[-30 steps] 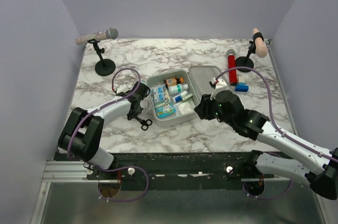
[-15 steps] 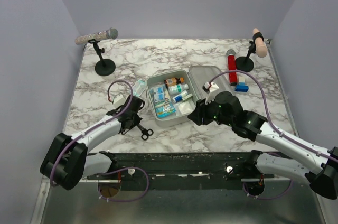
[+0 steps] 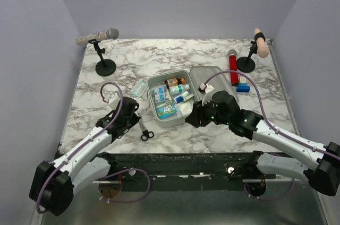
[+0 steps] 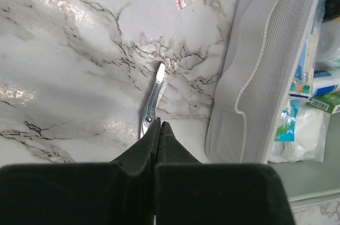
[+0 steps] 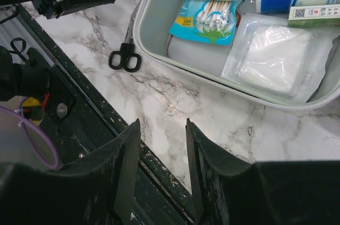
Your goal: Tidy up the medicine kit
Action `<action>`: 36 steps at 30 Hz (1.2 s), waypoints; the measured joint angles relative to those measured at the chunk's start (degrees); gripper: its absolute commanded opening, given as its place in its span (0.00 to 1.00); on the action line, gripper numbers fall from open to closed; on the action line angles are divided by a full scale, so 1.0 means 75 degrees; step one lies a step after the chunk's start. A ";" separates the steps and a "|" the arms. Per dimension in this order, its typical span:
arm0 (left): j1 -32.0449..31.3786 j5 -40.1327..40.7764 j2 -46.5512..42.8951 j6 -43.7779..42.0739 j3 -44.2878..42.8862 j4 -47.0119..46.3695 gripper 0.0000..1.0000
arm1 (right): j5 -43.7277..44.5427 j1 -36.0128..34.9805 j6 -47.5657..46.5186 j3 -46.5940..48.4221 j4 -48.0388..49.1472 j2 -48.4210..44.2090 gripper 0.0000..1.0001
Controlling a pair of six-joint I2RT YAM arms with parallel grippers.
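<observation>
The left gripper (image 4: 158, 125) hangs with its fingers pressed together over the scissors (image 4: 154, 92) beside the open medicine kit (image 3: 171, 121), while the right gripper (image 5: 162, 127) is spread near the kit's front wall.

Left gripper (image 4: 158, 125), reached forward and pitched down, fingers pressed together; right gripper (image 5: 162, 125), likewise pitched down, fingers parted.
</observation>
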State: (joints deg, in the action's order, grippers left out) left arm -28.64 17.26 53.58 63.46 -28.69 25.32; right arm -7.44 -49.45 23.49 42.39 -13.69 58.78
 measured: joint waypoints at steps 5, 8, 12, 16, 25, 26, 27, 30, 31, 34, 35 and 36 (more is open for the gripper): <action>0.0000 0.0003 -0.0391 -0.0067 -0.0015 -0.0035 0.00 | -0.0052 0.0000 0.0000 0.0041 0.0017 0.0050 0.48; 0.0000 0.0009 -0.0621 -0.0219 -0.0201 -0.0032 0.22 | -0.0055 0.0000 -0.0003 0.0070 0.0038 0.0050 0.48; 0.0000 -0.0047 -0.0589 -0.0469 -0.0323 -0.0195 0.67 | -0.0134 0.0000 -0.0006 0.0070 0.0050 0.0093 0.48; 0.0000 -0.0254 -0.0420 -0.0574 0.0020 -0.0399 0.95 | -0.0210 0.0000 -0.0003 0.0070 0.0050 0.0157 0.48; -0.0370 -0.0233 0.0472 -0.0393 0.0187 0.0192 0.99 | -0.0213 0.0000 -0.0079 0.0070 0.0044 0.0154 0.48; -0.0507 -0.0160 0.0726 -0.0341 0.0085 0.0329 0.99 | -0.0213 0.0000 -0.0085 0.0070 0.0044 0.0154 0.48; -0.0615 -0.0117 0.0895 -0.0303 -0.0009 0.0420 0.99 | -0.0213 0.0000 -0.0085 0.0070 0.0044 0.0154 0.48; -0.0956 0.0064 0.1320 -0.0152 -0.0286 0.0644 0.99 | -0.0178 0.0000 -0.0085 0.0070 0.0038 0.0131 0.48; -0.1035 0.0119 0.1419 -0.0082 -0.0364 0.0691 0.99 | -0.0157 0.0000 -0.0085 0.0070 0.0035 0.0102 0.48; -0.1148 0.0219 0.1676 0.0131 -0.0507 0.0833 0.99 | -0.0087 0.0000 -0.0087 0.0064 0.0006 -0.0064 0.48; -0.1148 0.0236 0.1798 0.0210 -0.0560 0.0924 0.99 | -0.0058 0.0000 -0.0096 0.0052 0.0000 -0.0140 0.48; -0.1148 0.0248 0.1915 0.0283 -0.0618 0.1029 0.99 | -0.0023 0.0000 -0.0117 0.0035 -0.0009 -0.0221 0.48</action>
State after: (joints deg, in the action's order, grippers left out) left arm -37.26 19.11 67.94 65.58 -33.32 33.04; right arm -7.62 -49.45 22.61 42.65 -13.76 57.12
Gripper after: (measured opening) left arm 0.990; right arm 0.482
